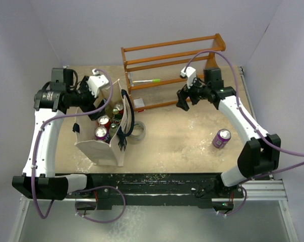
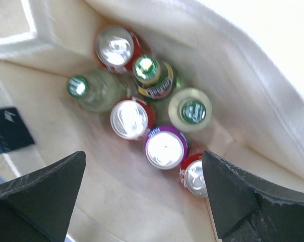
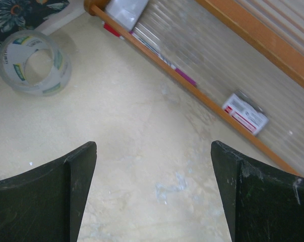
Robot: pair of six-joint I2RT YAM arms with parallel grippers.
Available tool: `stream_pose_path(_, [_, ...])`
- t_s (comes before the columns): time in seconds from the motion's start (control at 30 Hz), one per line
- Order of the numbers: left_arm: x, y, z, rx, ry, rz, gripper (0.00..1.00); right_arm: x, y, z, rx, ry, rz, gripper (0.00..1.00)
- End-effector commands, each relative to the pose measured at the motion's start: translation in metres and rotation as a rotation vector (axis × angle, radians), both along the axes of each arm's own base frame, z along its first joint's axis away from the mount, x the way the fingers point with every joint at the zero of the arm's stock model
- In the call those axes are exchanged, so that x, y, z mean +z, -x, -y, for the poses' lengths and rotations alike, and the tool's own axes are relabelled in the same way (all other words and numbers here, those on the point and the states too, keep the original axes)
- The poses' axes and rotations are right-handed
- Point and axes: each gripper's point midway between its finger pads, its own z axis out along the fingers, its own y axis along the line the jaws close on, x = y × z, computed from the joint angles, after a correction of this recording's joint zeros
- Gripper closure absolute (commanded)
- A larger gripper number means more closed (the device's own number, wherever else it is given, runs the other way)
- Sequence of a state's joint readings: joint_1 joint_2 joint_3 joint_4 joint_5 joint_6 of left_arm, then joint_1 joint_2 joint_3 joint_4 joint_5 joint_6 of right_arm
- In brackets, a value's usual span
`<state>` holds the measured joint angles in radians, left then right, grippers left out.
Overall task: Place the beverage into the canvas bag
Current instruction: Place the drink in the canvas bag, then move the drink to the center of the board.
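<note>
Canvas, cream with navy handles: the canvas bag (image 1: pixel 109 143) stands open at the left-centre of the top view, on the bench (image 1: pixel 182 136). The left wrist view looks straight down into it and shows a cluster of drinks (image 2: pixel 129 118) standing upright on its floor, four cans and three capped bottles, packed close and several touching. So most of the loading looks done.

One purple can (image 1: pixel 222 138) stands upright on the bench at the right of the top view, well apart from the bag. I judge it to be the beverage left to place.

The left end effector (image 2: pixel 143 156) hangs above the bag's mouth, fingers spread wide with nothing between them. It seems to be moving away from the opening, though I cannot tell whether it touches the cloth.

The right end effector (image 3: pixel 153 146) is also spread and empty. It hovers over bare bench just in front of the wooden rack (image 1: pixel 172 70), with a tape roll (image 3: pixel 35 63) at the upper left of its view. It is nowhere near the purple can, which sits lower right of it in the top view.

What remains, as I read it, is reaching that can, gripping it, carrying it across and lowering it among the others.
</note>
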<state>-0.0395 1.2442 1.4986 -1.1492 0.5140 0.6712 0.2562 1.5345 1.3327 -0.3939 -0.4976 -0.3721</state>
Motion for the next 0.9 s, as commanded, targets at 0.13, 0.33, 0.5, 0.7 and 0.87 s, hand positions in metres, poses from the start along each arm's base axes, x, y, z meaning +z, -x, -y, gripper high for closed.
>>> stream_pose_path(0.13, [0.072,-0.065,0.020,0.047,0.179,0.172,0.00,0.018,0.037,0.127,-0.201,0.187,-0.058,0.04])
stream_pose_path(0.33, [0.085,-0.100,0.024,0.134,0.265,0.182,0.01,0.010,0.082,0.195,-0.229,0.372,-0.129,0.01])
stream_pose_path(0.5, [0.092,-0.121,0.026,0.164,0.309,0.181,0.01,-0.015,0.125,0.220,-0.162,0.438,-0.300,0.01])
stream_pose_path(0.7, [0.088,-0.129,0.033,0.152,0.345,0.157,0.01,-0.039,0.162,0.213,-0.021,0.471,-0.365,0.01])
stream_pose_path(0.87, [0.088,-0.129,0.037,0.139,0.346,0.158,0.01,-0.056,0.160,0.213,-0.050,0.458,-0.380,0.00])
